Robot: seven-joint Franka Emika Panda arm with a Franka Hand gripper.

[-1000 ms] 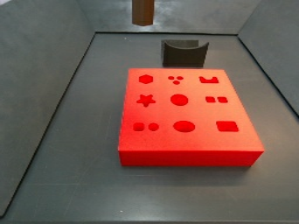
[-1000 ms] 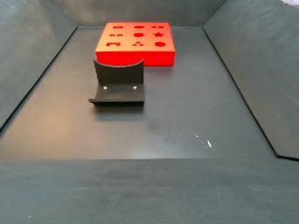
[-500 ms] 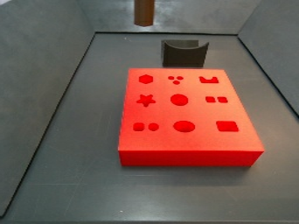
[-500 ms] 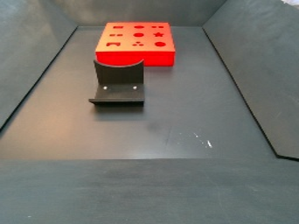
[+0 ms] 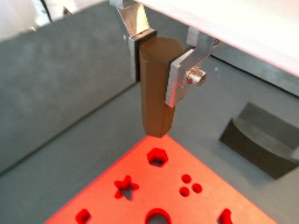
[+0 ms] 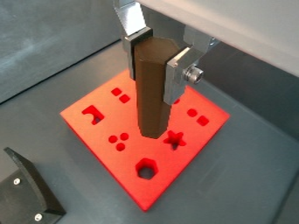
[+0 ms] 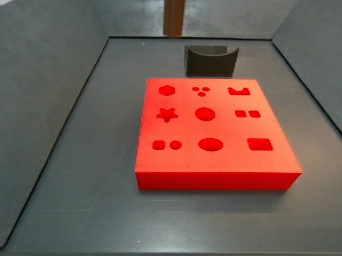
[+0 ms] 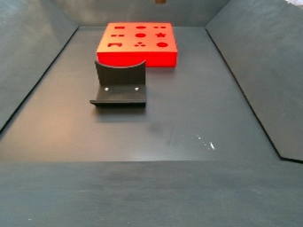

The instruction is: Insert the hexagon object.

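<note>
The hexagon object (image 5: 156, 92) is a long brown wooden peg with six sides. My gripper (image 5: 158, 66) is shut on its upper part, one silver finger (image 5: 179, 77) on each side, and it hangs upright. It shows the same way in both wrist views (image 6: 153, 87). Below it lies the red block (image 6: 117, 131) with shaped holes. The hexagon hole (image 5: 158, 157) sits just beyond the peg's lower end, and the peg is clearly above the block. In a side view only the peg's lower part (image 7: 174, 16) shows, high above the far end of the red block (image 7: 214, 130); the fingers are out of frame.
The dark fixture (image 7: 210, 58) stands behind the red block, also seen in a side view (image 8: 120, 84) and in both wrist views (image 5: 264, 140). Grey walls ring the dark floor (image 8: 154, 124). The star hole and three small round holes (image 7: 206, 114) are next to the hexagon hole (image 7: 167, 90), which is at a corner of the block.
In the side view the peg has shifted a little to the right and hangs slightly lower. The red block and fixture have not moved.
</note>
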